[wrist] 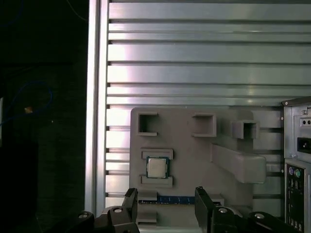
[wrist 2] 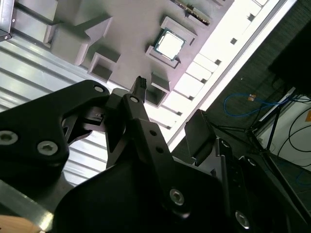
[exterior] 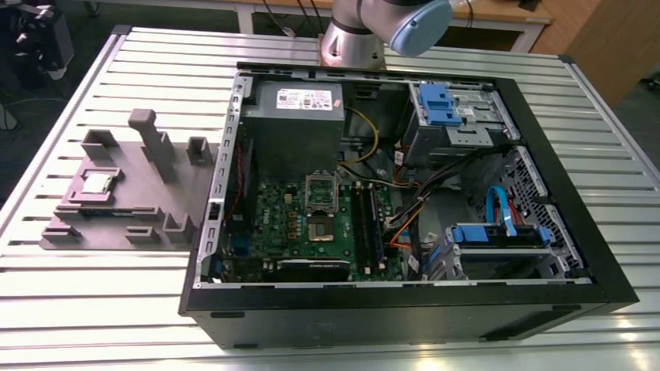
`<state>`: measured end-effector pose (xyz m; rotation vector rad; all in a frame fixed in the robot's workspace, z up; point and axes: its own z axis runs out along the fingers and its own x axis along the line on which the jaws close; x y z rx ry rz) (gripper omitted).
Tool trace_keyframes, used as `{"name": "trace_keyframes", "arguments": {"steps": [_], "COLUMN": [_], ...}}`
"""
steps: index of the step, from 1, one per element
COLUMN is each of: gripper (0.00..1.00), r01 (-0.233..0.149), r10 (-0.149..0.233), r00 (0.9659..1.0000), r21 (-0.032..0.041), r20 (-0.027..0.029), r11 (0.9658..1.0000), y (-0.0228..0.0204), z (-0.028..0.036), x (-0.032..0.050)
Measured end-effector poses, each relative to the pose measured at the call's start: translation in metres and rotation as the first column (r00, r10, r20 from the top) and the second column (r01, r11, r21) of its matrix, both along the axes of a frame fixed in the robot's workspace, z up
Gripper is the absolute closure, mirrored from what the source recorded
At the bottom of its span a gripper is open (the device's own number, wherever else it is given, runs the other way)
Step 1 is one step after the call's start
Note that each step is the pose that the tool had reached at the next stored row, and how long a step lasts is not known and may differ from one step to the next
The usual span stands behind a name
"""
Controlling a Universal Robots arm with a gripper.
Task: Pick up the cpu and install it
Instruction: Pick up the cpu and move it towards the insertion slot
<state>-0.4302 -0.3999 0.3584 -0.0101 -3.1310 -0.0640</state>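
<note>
Silver cpu (exterior: 98,183) sits in its tray (exterior: 134,185) at the exterior view's left, so the spread, empty pincer (wrist: 165,191) should centre squarely over it before descending.

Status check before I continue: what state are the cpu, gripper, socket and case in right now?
cpu: lying flat in its pocket on the tray, not gripped.
gripper: open, empty, facing the tray, apart from the cpu.
socket: dark centre, no cpu in it.
case: on its side, panel off, inside exposed.
</note>
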Motion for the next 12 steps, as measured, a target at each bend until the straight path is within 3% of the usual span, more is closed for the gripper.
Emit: {"name": "trace_keyframes", "arguments": {"steps": [12], "gripper": [0.41], "r01": [0.0], "r10": [0.0], "r00": [1.0], "r21": [0.0], "r20": [0.0], "r11": [1.0], "y": [0.0], "z": [-0.0044], "x": [0.0]}}
